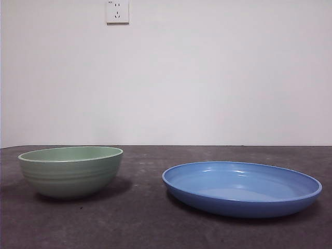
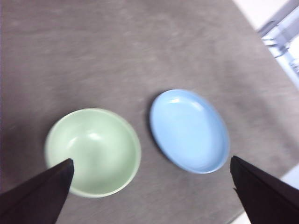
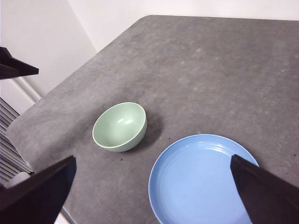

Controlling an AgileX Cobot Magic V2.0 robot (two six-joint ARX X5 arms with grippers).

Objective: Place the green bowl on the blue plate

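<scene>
The green bowl (image 1: 71, 171) stands upright and empty on the left of the dark table, with the blue plate (image 1: 241, 188) a short gap to its right, also empty. Neither arm shows in the front view. My left gripper (image 2: 151, 160) hangs open high over the table, above the bowl (image 2: 93, 151) and the plate (image 2: 189, 130). My right gripper (image 3: 153, 157) is open too and held high, looking down on the bowl (image 3: 120, 126) and the plate (image 3: 201, 179). Neither gripper touches anything.
A white wall with a socket (image 1: 118, 11) rises behind the table (image 1: 145, 223). The table's rounded edge (image 3: 28, 112) runs near the bowl's side. A black tip of the other arm (image 3: 14, 65) shows beyond that edge.
</scene>
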